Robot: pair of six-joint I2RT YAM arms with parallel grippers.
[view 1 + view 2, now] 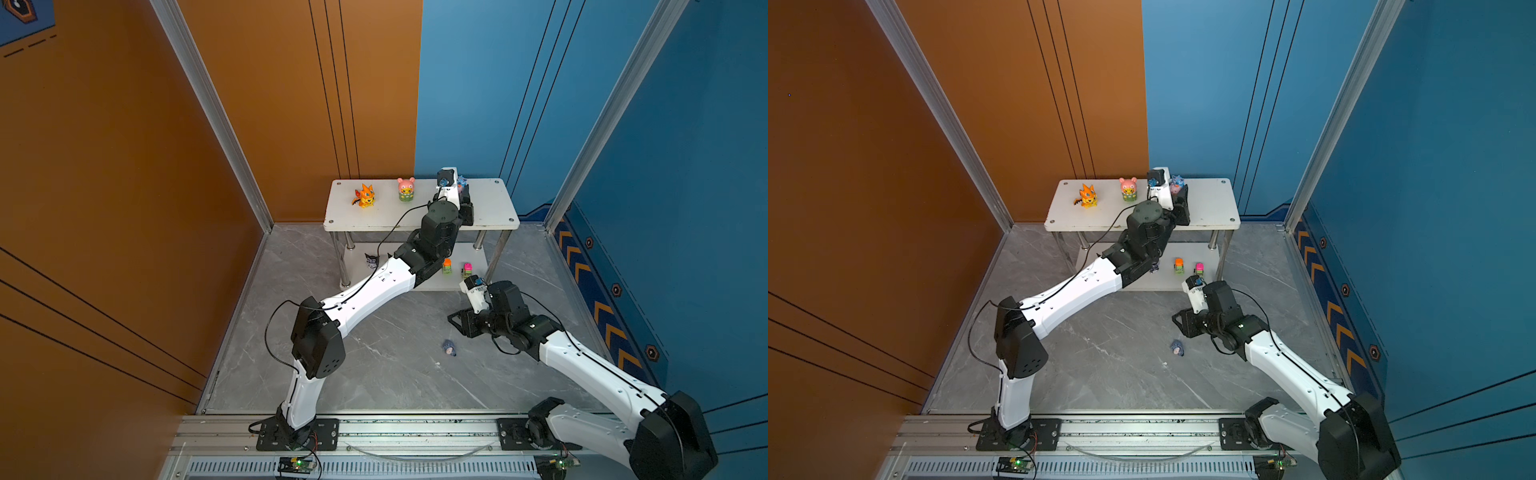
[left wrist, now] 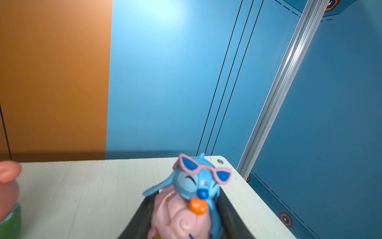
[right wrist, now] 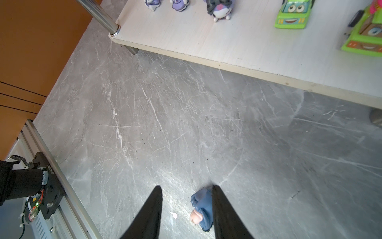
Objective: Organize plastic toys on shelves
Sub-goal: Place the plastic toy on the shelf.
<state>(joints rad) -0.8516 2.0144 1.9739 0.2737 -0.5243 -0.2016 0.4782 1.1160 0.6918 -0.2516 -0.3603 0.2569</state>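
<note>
A: Start at the left of the shelves [image 1: 490, 208]. What is on the upper board?
B: The orange dragon [image 1: 365, 196] stands upright near the left end. The pink-yellow figurine [image 1: 406, 189] is beside it, apart. Next comes the left end effector [image 1: 461, 188], reaching in from the front over the middle of the board.
A: How do its jaws stand?
B: Drawn in on the blue toy [image 2: 192, 192]. In the left wrist view a dark finger [image 2: 140, 219] sits against each flank of the pink swirled base. The head, with its pink sunglasses, pokes out past the tips. I cannot tell whether the base touches the board.
A: And the lower board [image 3: 227, 41]?
B: In a top view one horned figurine [image 1: 371, 260] shows at the left, then the left arm [image 1: 374, 286] hides the middle. The two green cars [image 1: 446, 266] sit side by side toward the right end. The right wrist view shows three purple figurines in a row, all cut off by the frame.
A: The right end effector [image 3: 186, 186]?
B: It hovers over the grey counter [image 1: 374, 374] in front of the shelves, jaws partly apart and gripping nothing. The grey donkey [image 3: 201, 209] lies on its side on the counter. In the right wrist view it sits just beside one finger, partly hidden behind it. In both top views it lies clear of the end effector, untouched
</note>
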